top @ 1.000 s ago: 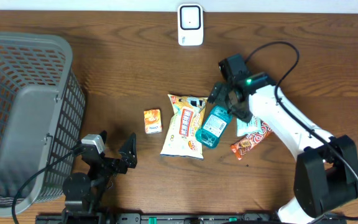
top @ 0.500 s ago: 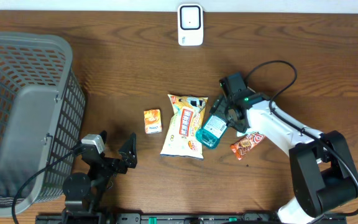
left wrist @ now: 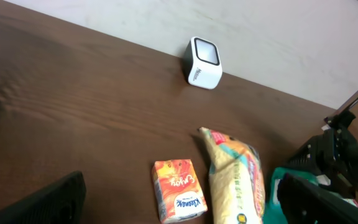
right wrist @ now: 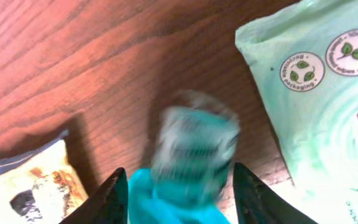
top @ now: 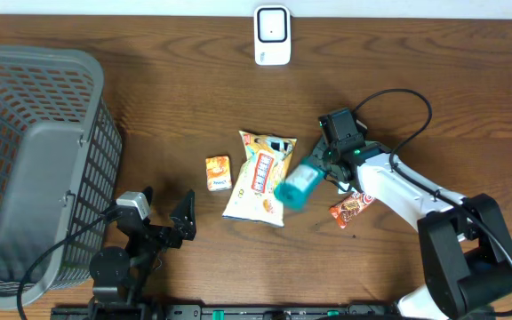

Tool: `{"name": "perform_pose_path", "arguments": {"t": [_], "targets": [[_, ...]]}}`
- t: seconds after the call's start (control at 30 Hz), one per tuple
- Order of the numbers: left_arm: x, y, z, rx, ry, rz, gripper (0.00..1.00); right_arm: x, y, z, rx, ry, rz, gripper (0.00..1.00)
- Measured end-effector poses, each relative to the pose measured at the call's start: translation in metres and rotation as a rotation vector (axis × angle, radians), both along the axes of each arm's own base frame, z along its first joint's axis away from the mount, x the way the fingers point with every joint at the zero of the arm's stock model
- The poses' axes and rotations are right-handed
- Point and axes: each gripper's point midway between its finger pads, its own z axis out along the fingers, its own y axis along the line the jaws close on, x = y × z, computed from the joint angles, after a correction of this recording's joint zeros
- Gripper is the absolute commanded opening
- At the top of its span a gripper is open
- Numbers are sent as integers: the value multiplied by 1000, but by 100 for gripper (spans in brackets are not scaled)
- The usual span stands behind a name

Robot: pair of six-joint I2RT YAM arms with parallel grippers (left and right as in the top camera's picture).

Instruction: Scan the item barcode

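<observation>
While left gripper (top: 164, 212) sits wide open beside the basket (top: 43, 59), right gripper (right wrist: 178, 178) clamps the blurred teal bottle (top: 297, 184), touching the snack bag (top: 258, 173).

Teal bottle (right wrist: 194, 155) motion-blurred, label unreadable; green pouch (right wrist: 309, 93) cut off at rt edge.

One bottle (top: 295, 188), scanner (top: 272, 36), basket (top: 105, 151); four packets (top: 218, 172) (top: 258, 176) (top: 348, 207) (right wrist: 316, 81)

Between the fingers of the right gripper (top: 318, 169): bottle (top: 296, 186), one end overlapping snack bag (top: 259, 176) at the tool's left. Beyond that bag, farther from the tool, small carton (top: 218, 172). Just right of the fingers, pouch (right wrist: 316, 93). Close by the tool on the arm's side, wrapped bar (top: 352, 207). Well apart, at the table's back edge, scanner (top: 272, 36).
</observation>
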Motion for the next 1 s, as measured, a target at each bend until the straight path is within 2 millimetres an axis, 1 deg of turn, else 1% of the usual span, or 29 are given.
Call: {"name": "perform_pose_path", "arguments": {"t": [0.13,0.23,0.3,0.33,0.4,0.43,0.47,0.57,0.6,0.67,0.7,0.77,0.83,0.87,0.93,1.0], "targets": [[0,0,0,0,0,0,98,-16,-5,-13,-46,72,65,30],[0,0,0,0,0,0,98,-19,-5,-13,-60,83,112,31],[0,0,0,0,0,0,98,-20,-4,-14,-69,83,142,35],[0,0,0,0,0,0,98,-21,-4,-14,-75,84,162,43],[0,0,0,0,0,0,98,-23,-4,-14,-78,91,177,62],[0,0,0,0,0,0,98,-23,-3,-13,-78,95,186,65],[0,0,0,0,0,0,98,-25,-3,-12,-80,100,196,66],[0,0,0,0,0,0,98,-37,-6,-6,-85,148,216,71],[0,0,0,0,0,0,98,-39,-7,-2,-80,151,221,76],[0,0,0,0,0,0,98,-43,-8,14,-61,137,249,97],[0,0,0,0,0,0,98,-42,-6,28,-44,106,286,99],[0,0,0,0,0,0,98,-39,-2,55,-16,37,360,99],[0,0,0,0,0,0,98,-46,3,80,21,-10,448,99],[0,0,0,0,0,0,98,-50,5,90,35,-26,482,99],[0,0,0,0,0,0,98,-58,8,99,57,-42,535,99],[0,0,0,0,0,0,98,-61,13,97,76,-51,576,96]]}}
